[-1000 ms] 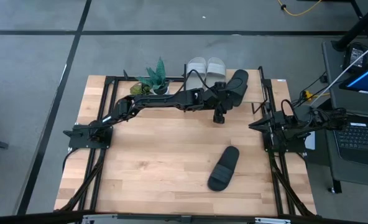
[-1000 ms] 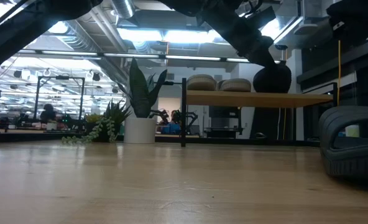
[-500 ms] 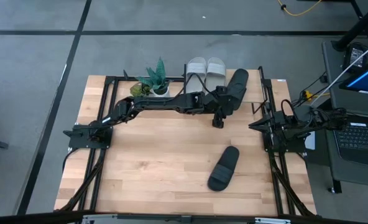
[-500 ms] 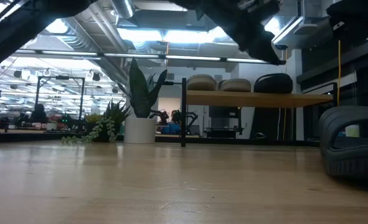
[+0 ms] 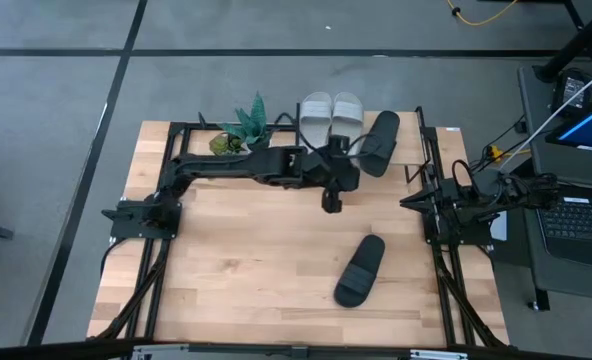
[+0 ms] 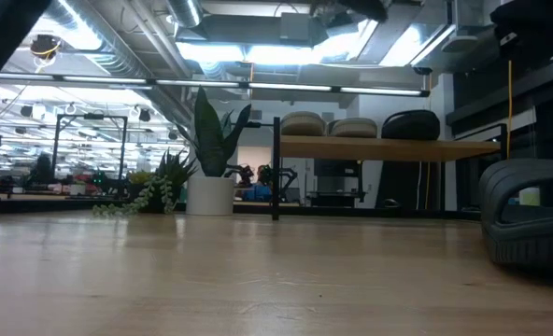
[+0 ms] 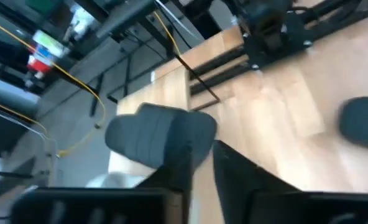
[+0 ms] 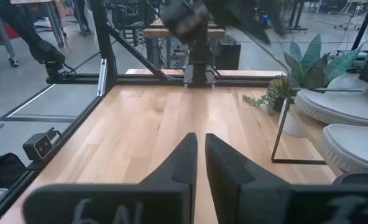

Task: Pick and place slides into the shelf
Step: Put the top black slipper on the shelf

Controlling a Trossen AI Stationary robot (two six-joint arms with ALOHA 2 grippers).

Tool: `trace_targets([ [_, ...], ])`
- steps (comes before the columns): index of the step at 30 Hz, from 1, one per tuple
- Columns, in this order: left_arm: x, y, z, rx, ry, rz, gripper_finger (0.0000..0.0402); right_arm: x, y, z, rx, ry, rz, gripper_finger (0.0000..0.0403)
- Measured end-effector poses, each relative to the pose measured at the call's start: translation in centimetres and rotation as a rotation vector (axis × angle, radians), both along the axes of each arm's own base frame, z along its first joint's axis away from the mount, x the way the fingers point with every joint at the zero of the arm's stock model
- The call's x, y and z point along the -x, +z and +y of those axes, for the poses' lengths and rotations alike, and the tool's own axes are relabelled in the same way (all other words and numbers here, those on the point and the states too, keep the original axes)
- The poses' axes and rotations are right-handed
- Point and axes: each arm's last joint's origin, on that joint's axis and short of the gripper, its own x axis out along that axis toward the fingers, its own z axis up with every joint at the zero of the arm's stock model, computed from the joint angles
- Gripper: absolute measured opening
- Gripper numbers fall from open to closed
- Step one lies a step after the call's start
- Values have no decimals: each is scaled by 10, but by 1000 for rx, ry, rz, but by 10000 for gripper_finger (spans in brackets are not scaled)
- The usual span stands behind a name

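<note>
Atop wooden shelf: ribbed slides

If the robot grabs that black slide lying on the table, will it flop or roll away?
The black slide probably won't roll: it lies flat on its sole on the table. It looks thick and moulded, so it likely bends only slightly. It is probably light for its size.
</note>
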Motion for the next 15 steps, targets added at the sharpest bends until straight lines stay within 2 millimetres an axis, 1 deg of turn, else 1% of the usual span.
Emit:
trace_targets([
  [2, 9, 8, -5, 37, 15, -3, 17, -1, 0, 0, 9, 0, 6, 34],
  [3, 13, 11, -7, 55, 30, -5, 9, -2, 0, 1, 30, 4, 10, 31],
  [6, 23, 18, -13, 61, 75, 3, 7, -8, 0, 2, 103, 12, 13, 19],
  [9, 27, 16, -18, 34, 106, 44, 1, -17, 1, 4, 152, 4, 30, 6],
  [11, 30, 12, -19, 28, 114, 90, 1, -23, 2, 5, 176, -6, 59, 5],
  [13, 33, 8, -16, 43, 142, 129, 1, -29, 9, 5, 184, -29, 78, 8],
  [15, 37, 4, -8, 66, 191, 169, 1, -34, 18, 6, 190, -41, 92, 8],
])
